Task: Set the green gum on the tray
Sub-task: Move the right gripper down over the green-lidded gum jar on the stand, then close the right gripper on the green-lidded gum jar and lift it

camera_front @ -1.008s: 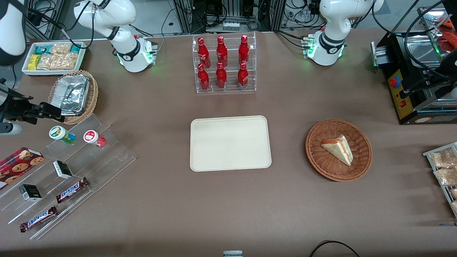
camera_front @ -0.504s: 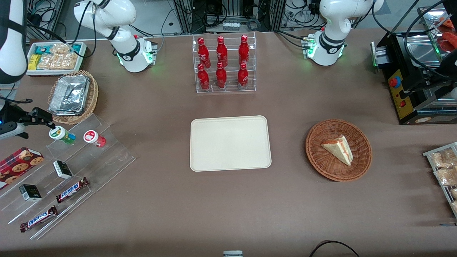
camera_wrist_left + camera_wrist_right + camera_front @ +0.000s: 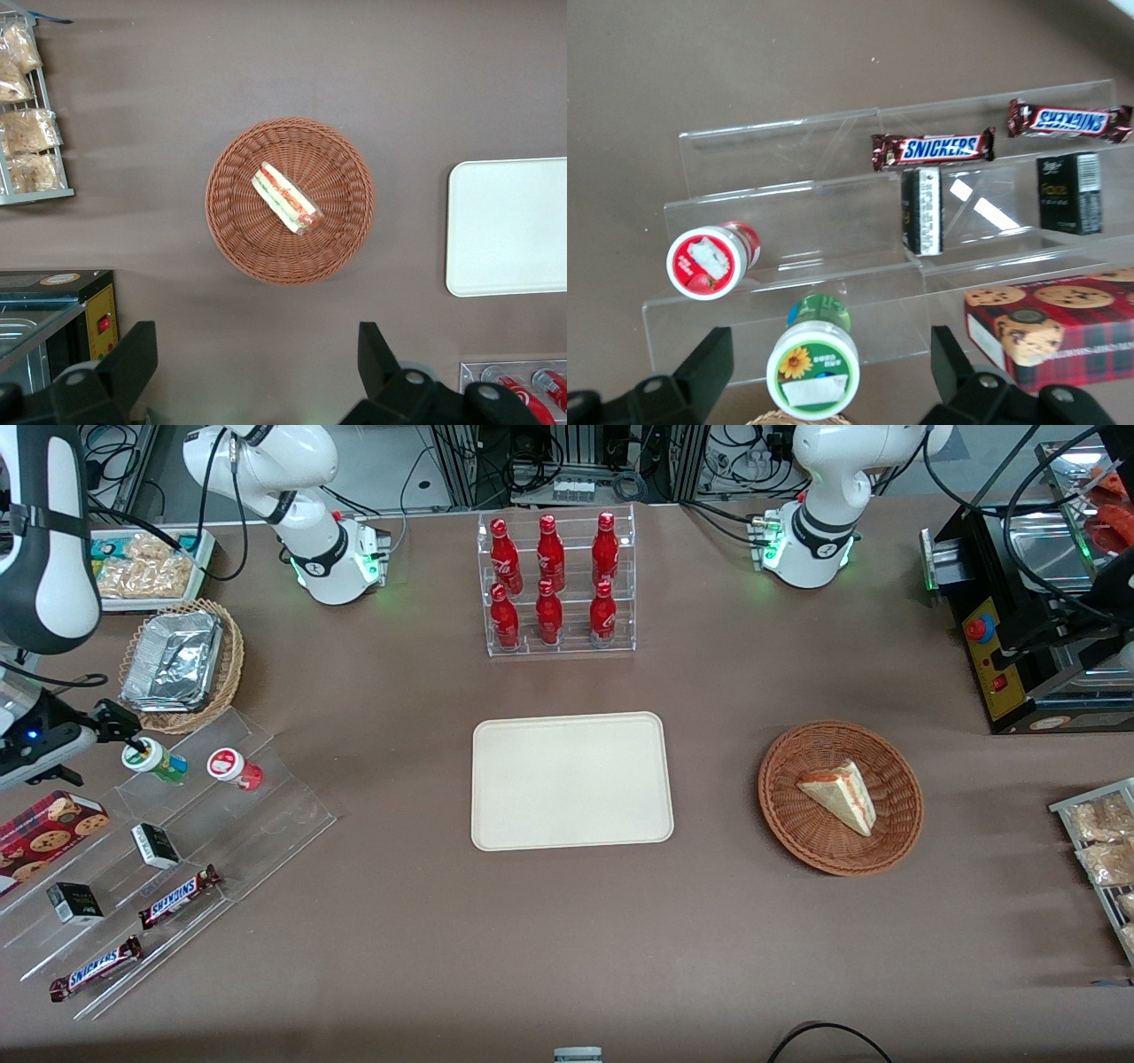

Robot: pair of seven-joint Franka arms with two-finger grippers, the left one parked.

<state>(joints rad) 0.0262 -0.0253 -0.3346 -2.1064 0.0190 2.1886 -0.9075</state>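
Note:
The green gum (image 3: 155, 762) lies tilted on the top step of a clear acrylic stand, its green-and-white lid facing the front camera. In the right wrist view the green gum (image 3: 813, 367) sits between the two black fingers (image 3: 709, 365), which stand wide apart and do not touch it. My right gripper (image 3: 124, 730) hovers open just above the gum's lid; it also shows in the right wrist view (image 3: 828, 347). The cream-beige tray (image 3: 571, 779) lies flat in the middle of the table, toward the parked arm from the gum, with nothing on it.
A red-lidded bottle (image 3: 232, 768) lies beside the green gum. The stand (image 3: 266, 815) also holds Snickers bars (image 3: 177, 896), black boxes (image 3: 155, 845) and a cookie box (image 3: 49, 825). A foil pan in a wicker basket (image 3: 177, 662) is close by. A cola rack (image 3: 554, 584) stands farther back.
My right gripper has come down and nearer to the front camera, from over the foil pan's basket to just above the green gum's lid. The gum has not moved.

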